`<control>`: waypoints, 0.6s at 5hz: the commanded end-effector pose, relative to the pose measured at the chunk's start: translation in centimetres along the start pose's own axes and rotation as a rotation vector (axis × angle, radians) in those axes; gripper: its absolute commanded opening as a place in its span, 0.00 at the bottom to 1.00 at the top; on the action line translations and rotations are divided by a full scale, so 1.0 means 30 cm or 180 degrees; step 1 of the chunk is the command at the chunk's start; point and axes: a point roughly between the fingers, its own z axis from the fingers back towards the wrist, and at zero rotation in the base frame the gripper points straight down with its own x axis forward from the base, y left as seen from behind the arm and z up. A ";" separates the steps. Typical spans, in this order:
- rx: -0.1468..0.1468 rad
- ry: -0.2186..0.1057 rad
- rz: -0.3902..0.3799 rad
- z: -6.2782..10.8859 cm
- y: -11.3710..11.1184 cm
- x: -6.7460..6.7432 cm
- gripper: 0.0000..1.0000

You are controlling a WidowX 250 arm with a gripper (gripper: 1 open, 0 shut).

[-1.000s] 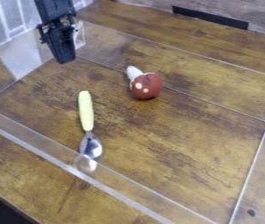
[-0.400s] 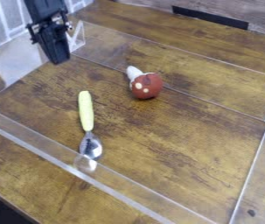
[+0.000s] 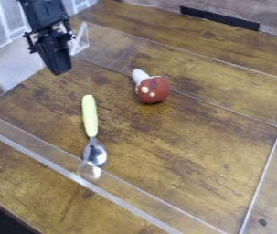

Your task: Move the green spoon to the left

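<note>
The green spoon (image 3: 90,125) lies flat on the wooden table, its thick yellow-green handle pointing away and its shiny metal bowl toward the front edge. My black gripper (image 3: 58,66) hangs at the upper left, well above and behind the spoon's handle. Its fingers are pressed together with nothing between them, tips pointing down toward the wood.
A red-brown rounded object with a white tip (image 3: 152,88) sits right of the spoon's handle. A low clear plastic wall (image 3: 128,195) runs along the front and around the work area. A dark strip runs along the back edge (image 3: 226,15).
The gripper has drifted a little to the left and slightly lower in the picture, still shut. The spoon and the red-brown object lie where they were.
</note>
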 end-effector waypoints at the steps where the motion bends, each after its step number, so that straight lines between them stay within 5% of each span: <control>1: 0.0186 -0.0269 -0.0012 0.108 -0.037 -0.049 0.00; 3: 0.0268 -0.0209 -0.0109 0.097 -0.062 -0.105 0.00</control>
